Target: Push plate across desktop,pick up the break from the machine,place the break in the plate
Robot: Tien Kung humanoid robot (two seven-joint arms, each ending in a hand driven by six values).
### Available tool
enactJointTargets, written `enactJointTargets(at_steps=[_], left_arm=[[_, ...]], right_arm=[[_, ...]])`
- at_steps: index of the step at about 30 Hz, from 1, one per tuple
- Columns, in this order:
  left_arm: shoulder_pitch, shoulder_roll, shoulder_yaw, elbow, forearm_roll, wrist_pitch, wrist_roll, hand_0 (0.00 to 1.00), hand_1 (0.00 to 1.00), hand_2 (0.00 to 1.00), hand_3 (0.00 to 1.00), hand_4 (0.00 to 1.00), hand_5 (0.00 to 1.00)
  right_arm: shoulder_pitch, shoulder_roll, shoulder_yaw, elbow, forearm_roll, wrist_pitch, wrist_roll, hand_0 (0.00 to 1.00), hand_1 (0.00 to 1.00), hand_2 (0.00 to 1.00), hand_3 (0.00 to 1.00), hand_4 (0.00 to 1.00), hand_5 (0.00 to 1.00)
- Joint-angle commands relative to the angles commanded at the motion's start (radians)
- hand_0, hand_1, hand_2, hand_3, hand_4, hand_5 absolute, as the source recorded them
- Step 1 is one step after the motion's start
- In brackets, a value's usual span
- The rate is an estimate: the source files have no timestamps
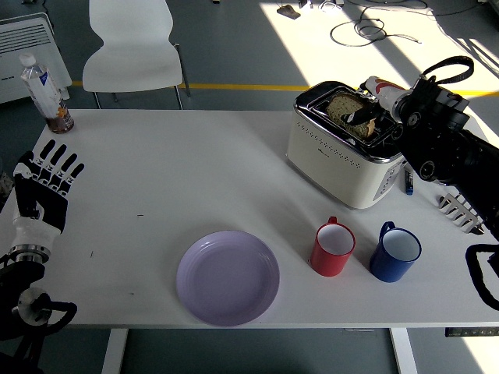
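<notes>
Head view shows the right hand (373,117) over the cream toaster (346,156) near the tabletop's far right edge, fingers clamped on the bread slice (346,111) on its top, the lilac plate (227,276) at the near edge, and the left hand (43,187) spread at the left edge.

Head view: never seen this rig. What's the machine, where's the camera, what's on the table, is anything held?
It is a humanoid robot with two black arms, each ending in a five-fingered hand. The single picture comes from a camera on the robot's head, looking down over a white table.

On the table: a cream toaster with a bread slice lying on its top, a lilac plate near the front edge, a red mug, a blue mug, and a water bottle at the far left corner.

The right hand reaches to the toaster top at the bread; whether it has gripped the slice cannot be told. The left hand hangs open at the left edge, holding nothing.
</notes>
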Motion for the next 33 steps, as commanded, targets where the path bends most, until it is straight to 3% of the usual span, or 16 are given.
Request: enactJointTargets(at_steps=[1, 6, 7, 12, 13, 16, 25, 33], left_arm=[[0.000, -0.001, 0.000, 0.001, -0.001, 0.000, -0.001, 0.756, 0.804, 0.872, 0.855, 0.495, 0.998], [0.001, 0.000, 0.000, 0.000, -0.001, -0.001, -0.002, 0.756, 0.804, 0.872, 0.855, 0.495, 0.998], [0.001, 0.000, -0.001, 0.000, -0.001, -0.001, -0.002, 0.754, 0.803, 0.871, 0.853, 0.495, 0.998], [0.004, 0.000, -0.001, 0.001, -0.002, -0.001, -0.004, 0.754, 0.803, 0.871, 0.853, 0.495, 0.998], [0.005, -0.001, -0.001, 0.001, -0.002, -0.001, -0.004, 0.752, 0.801, 0.870, 0.852, 0.494, 0.998], [0.004, -0.001, -0.001, 0.001, 0.000, -0.001, -0.004, 0.752, 0.801, 0.870, 0.852, 0.494, 0.998], [0.002, 0.002, -0.009, -0.001, 0.002, -0.003, -0.003, 0.752, 0.800, 0.869, 0.852, 0.495, 0.998], [0.003, 0.003, -0.017, -0.003, 0.003, -0.004, -0.004, 0.752, 0.801, 0.869, 0.850, 0.496, 0.998]], right_arm=[[0.000, 0.000, -0.006, 0.003, 0.003, -0.002, 0.001, 0.296, 0.363, 0.447, 0.506, 0.568, 0.173], [0.003, 0.000, -0.017, 0.005, 0.002, -0.009, -0.001, 0.296, 0.363, 0.447, 0.506, 0.568, 0.173], [0.003, 0.000, -0.020, 0.005, 0.003, -0.009, -0.001, 0.276, 0.357, 0.433, 0.497, 0.520, 0.149], [0.006, 0.000, -0.021, 0.018, -0.002, -0.012, -0.006, 0.276, 0.357, 0.433, 0.497, 0.520, 0.149], [0.006, 0.000, -0.021, 0.021, -0.003, -0.012, -0.007, 0.262, 0.339, 0.409, 0.486, 0.453, 0.124], [0.012, 0.000, -0.020, 0.050, -0.015, -0.008, -0.016, 0.262, 0.339, 0.409, 0.486, 0.453, 0.124], [0.062, -0.058, 0.012, 0.183, -0.077, 0.049, -0.062, 0.271, 0.334, 0.405, 0.481, 0.409, 0.122], [0.091, -0.128, 0.087, 0.340, -0.177, 0.050, -0.094, 0.267, 0.329, 0.399, 0.477, 0.394, 0.129]])
